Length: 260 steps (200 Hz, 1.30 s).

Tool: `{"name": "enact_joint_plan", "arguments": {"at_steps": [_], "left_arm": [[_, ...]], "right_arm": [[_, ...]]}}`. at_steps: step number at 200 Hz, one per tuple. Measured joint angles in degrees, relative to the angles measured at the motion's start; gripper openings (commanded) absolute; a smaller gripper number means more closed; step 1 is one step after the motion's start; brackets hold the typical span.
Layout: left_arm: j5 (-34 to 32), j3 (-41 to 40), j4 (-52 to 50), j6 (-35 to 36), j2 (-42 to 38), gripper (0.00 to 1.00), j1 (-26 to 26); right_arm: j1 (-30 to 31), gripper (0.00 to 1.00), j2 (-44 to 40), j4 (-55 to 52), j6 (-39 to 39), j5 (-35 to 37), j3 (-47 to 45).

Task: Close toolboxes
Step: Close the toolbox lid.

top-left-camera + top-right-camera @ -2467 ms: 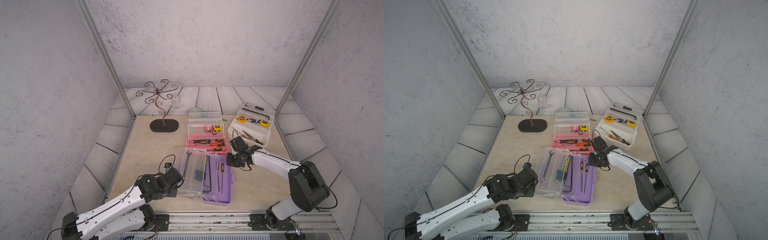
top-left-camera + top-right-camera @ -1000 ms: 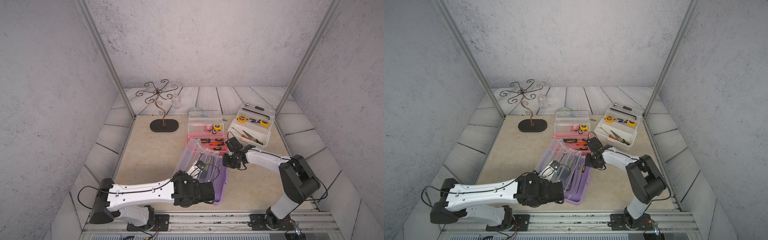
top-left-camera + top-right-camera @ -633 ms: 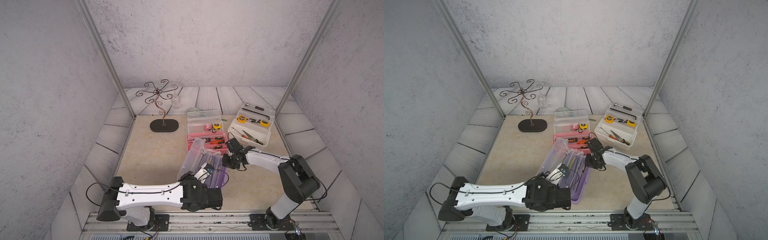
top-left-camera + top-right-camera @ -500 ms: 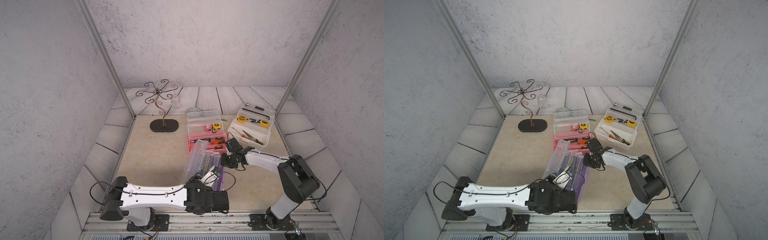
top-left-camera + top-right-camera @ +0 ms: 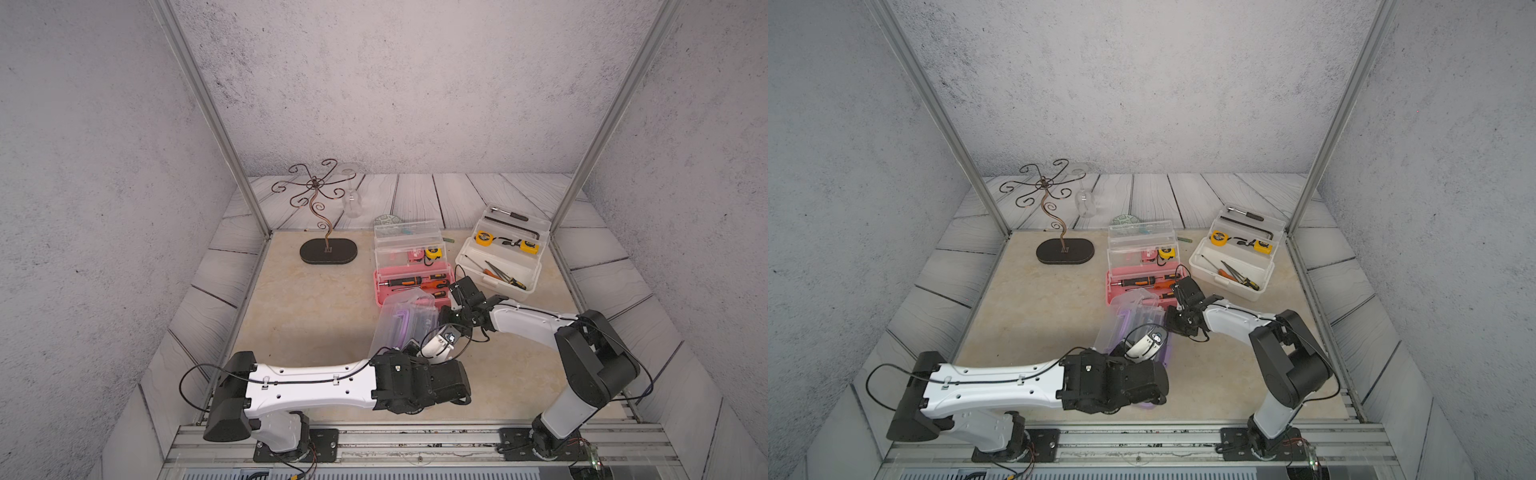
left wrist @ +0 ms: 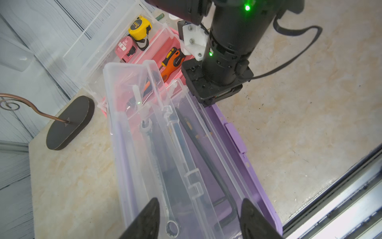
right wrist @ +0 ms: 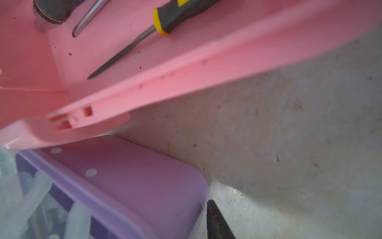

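Seemingly, left claw [image 6: 198, 209] is open above purple toolbox [image 6: 235, 134].

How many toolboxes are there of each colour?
purple toolbox: 1
pink toolbox: 1
white toolbox: 1
Total: 3

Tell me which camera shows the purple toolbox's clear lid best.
Left wrist view: the clear lid fills the middle of the frame, tilted above the purple base, a wrench visible through it. In both top views the lid is small, partly behind the left arm. The right wrist view shows only a blurred edge.
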Motion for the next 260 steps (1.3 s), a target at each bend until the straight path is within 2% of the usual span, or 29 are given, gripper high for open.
{"name": "enact_joint_plan", "arguments": {"at_steps": [20, 29, 33, 37, 75, 124, 187, 215, 260], "left_arm": [[1.88, -0.17, 2.51, 1.22, -1.07, 0.73, 2.71], [2.91, -0.46, 3.5, 1.75, -1.86, 0.8, 4.28], [3.37, -0.63, 3.96, 1.99, -2.29, 0.89, 5.05], [3.89, -0.76, 4.33, 1.92, -2.62, 0.91, 5.7], [9.44, -2.27, 9.31, 2.82, -6.97, 0.92, 14.1], [14.91, -5.42, 13.29, 2.93, -9.25, 0.92, 21.81], [21.57, -12.11, 15.19, 0.79, -11.61, 0.92, 29.9], [24.09, -14.14, 16.31, -0.04, -12.57, 0.92, 32.92], [28.79, -16.55, 17.9, -1.55, -12.68, 0.91, 37.46]], "right_arm": [[0.0, 0.4, 0.0, 0.11, -0.26, 0.0, -0.17], [0.0, 0.4, 0.0, 0.11, -0.46, -0.02, -0.22], [0.0, 0.4, 0.0, 0.09, -0.46, 0.0, -0.24], [0.0, 0.4, 0.0, 0.04, -0.48, 0.04, -0.24], [-0.04, 0.44, -0.85, -0.92, -1.2, 0.81, -0.26], [-0.94, 0.72, -4.74, -5.6, -3.56, 3.56, -0.22], [-2.78, 0.93, -16.09, -15.15, -8.09, 7.06, 0.55], [-2.49, 0.94, -20.96, -16.7, -9.49, 4.33, 0.28], [0.63, 0.92, -25.51, -12.59, -9.09, -4.96, -2.47]]}}
